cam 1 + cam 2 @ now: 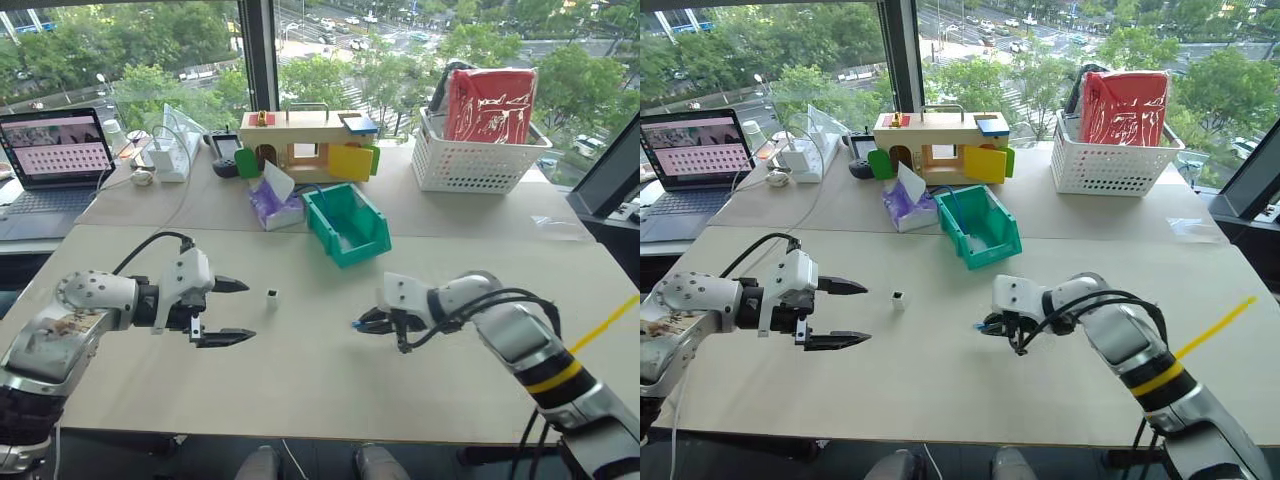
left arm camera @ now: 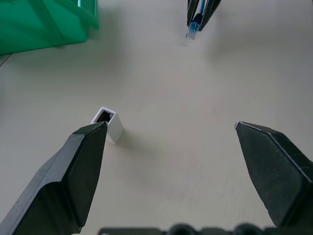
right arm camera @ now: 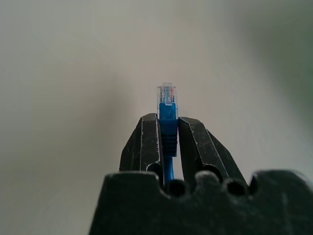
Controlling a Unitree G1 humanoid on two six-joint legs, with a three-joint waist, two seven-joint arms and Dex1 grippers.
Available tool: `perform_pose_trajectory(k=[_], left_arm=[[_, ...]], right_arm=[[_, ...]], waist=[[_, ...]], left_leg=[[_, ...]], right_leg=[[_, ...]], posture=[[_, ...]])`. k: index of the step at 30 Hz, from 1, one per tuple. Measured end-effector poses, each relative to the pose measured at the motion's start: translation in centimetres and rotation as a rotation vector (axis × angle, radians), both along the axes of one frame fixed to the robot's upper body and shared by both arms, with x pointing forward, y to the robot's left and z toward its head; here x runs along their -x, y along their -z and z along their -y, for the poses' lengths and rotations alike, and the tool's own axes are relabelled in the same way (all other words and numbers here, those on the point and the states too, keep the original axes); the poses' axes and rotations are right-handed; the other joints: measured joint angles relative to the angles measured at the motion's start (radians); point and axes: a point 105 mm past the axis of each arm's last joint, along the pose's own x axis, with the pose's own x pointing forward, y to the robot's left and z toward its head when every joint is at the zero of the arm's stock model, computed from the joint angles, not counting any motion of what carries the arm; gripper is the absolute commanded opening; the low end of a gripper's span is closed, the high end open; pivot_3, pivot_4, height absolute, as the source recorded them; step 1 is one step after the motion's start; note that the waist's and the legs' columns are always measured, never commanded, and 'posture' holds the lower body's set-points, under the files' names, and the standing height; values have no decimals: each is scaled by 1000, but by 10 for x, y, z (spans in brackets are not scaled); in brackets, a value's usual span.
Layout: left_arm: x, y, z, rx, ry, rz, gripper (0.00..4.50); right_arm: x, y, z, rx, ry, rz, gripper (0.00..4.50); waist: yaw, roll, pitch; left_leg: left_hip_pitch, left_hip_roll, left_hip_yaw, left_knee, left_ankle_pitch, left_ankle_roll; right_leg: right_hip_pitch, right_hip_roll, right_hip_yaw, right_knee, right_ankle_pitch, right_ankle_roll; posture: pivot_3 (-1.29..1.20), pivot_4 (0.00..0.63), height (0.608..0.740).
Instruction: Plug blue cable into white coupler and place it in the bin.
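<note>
The white coupler [image 1: 271,297] stands alone on the pale table, its dark opening facing up in the left wrist view [image 2: 108,124]. My left gripper [image 1: 247,311] is open just left of it, one fingertip close beside the coupler. The right gripper [image 1: 360,323] hovers over the table to the coupler's right, shut on the blue cable [image 3: 167,105]. The cable's clear plug sticks out past the fingertips and points toward the coupler. The teal bin [image 1: 352,252] sits behind them, near the table's middle, with its cut-away front toward me.
Left of the bin is a purple tissue pack [image 1: 272,205], and behind them is a wooden toy house [image 1: 305,140]. A white lattice basket [image 1: 475,160] holding a red bag stands at the back right. A laptop [image 1: 55,150] and white cables lie at the back left.
</note>
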Motion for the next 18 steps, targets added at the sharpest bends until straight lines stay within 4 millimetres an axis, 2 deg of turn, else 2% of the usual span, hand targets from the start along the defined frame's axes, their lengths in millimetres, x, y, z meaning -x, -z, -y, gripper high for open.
perform_pose_trajectory(k=[5,6,14,17,18], left_arm=[[5,2,14,17,43,-1,4500],[5,3,16,21,49,-5,4500],[-2,-1,45,37,122,32,4500],[-8,6,56,47,142,13,4500],[-9,8,61,66,151,5,4500]], right_arm=[[-3,8,-9,14,-38,-32,174],[-3,10,-9,21,-45,-42,674],[2,11,-8,23,-41,-105,3384],[3,-9,-6,-83,19,-126,4401],[2,-19,-3,-124,44,-124,4494]], waist=[[4,0,0],[4,0,0],[3,0,0],[3,0,0],[4,0,0]], left_leg=[[-1,0,-1,0,0,0],[-1,0,-1,0,0,0],[0,-1,-2,0,0,0],[0,-1,-1,1,0,0],[-1,-1,-1,1,0,0]], right_leg=[[0,0,-2,1,0,0],[0,0,-2,1,0,0],[-1,0,-2,4,0,-1],[-3,-1,-2,8,0,-1],[-4,0,-2,9,0,-1]], posture=[[0,150,729],[0,150,729],[0,150,729],[0,150,729],[0,150,729]])
